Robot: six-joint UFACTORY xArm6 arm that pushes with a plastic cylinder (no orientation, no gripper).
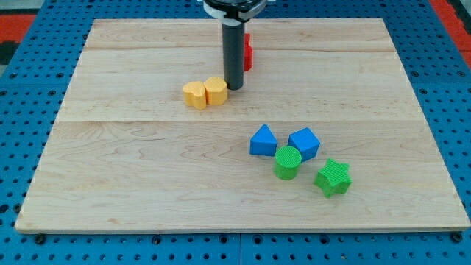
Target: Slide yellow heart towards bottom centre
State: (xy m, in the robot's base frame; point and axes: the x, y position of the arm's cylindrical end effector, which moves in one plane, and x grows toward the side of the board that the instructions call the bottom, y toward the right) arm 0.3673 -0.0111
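Note:
The yellow heart lies left of centre in the upper half of the wooden board. A yellow hexagon block touches its right side. My tip rests on the board just right of the hexagon block, close to or touching it. The rod rises straight up from there and partly hides a red block behind it.
A blue triangle block, a blue cube, a green cylinder and a green star cluster at the lower right. Blue pegboard surrounds the board.

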